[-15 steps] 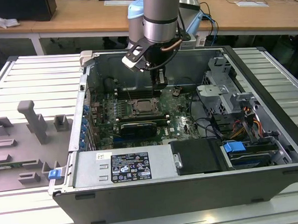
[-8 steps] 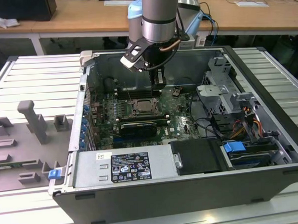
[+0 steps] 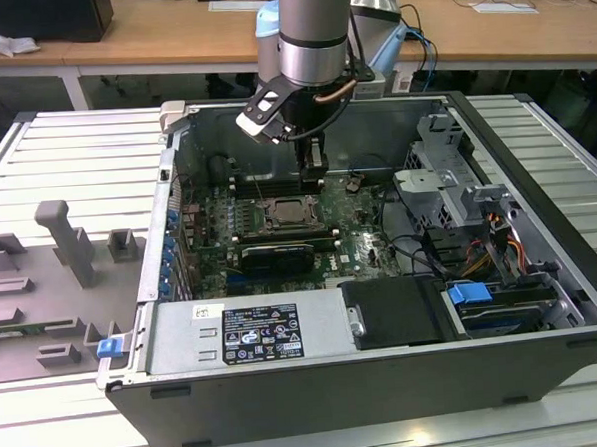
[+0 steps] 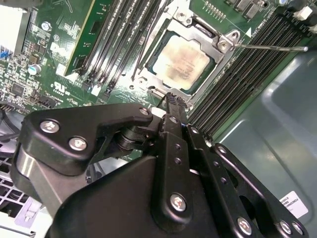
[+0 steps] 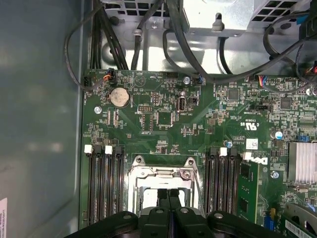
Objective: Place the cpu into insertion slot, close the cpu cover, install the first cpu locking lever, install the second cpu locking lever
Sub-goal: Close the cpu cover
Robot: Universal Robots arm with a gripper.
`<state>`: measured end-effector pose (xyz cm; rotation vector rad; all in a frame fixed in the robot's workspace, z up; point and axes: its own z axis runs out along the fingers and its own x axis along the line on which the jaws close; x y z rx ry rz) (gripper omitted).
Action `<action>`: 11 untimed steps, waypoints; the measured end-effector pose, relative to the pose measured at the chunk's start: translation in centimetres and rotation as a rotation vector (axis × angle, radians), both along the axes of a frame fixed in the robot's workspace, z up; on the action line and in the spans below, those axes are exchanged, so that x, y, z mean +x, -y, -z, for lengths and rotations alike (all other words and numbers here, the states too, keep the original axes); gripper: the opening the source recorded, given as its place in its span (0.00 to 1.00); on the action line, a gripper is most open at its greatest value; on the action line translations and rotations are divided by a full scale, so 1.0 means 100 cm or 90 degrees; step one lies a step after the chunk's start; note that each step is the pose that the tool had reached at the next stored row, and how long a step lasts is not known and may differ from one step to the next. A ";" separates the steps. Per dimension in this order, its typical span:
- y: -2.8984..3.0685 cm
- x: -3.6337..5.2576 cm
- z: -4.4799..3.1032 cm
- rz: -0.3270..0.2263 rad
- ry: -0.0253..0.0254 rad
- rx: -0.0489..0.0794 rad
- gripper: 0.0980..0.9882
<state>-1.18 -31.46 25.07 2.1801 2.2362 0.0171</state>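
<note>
The cpu (image 4: 185,58) lies in the motherboard socket, its silvery top showing through the square opening of the cpu cover (image 4: 199,33), which lies flat over it. One thin locking lever (image 4: 270,48) sticks out sideways from a socket corner over the memory slots. A second thin lever (image 4: 148,43) runs along the opposite side of the socket. My gripper (image 4: 173,100) hangs just above the socket's edge, fingers shut together with nothing between them. In the exterior view the gripper (image 3: 314,173) stands over the socket (image 3: 290,214), slightly toward the back. The first wrist view shows the gripper (image 5: 168,192) above the cover (image 5: 158,173).
Black memory slots (image 5: 104,183) flank the socket on both sides. The case walls (image 3: 177,190) enclose the board. A drive cage (image 3: 447,186) and cables (image 3: 420,252) fill the exterior view's right; the power supply (image 3: 254,331) sits in front. Grey fixtures (image 3: 69,245) stand on the table outside.
</note>
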 end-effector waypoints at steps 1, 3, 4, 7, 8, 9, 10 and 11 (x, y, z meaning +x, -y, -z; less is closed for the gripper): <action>0.0000 -0.0006 0.0001 0.000 0.0000 0.000 0.01; 0.0000 -0.0033 0.0007 0.000 0.0000 0.000 0.01; 0.0000 -0.0042 0.0009 0.000 0.0000 0.000 0.01; 0.0000 -0.0062 0.0012 0.000 0.0000 0.000 0.01; 0.0000 -0.0069 0.0013 0.000 0.0000 0.000 0.01; 0.0000 -0.0076 0.0015 0.000 0.0000 0.000 0.01; 0.0000 -0.0081 0.0017 0.000 0.0000 0.000 0.01; 0.0000 -0.0086 0.0018 0.000 0.0000 0.000 0.01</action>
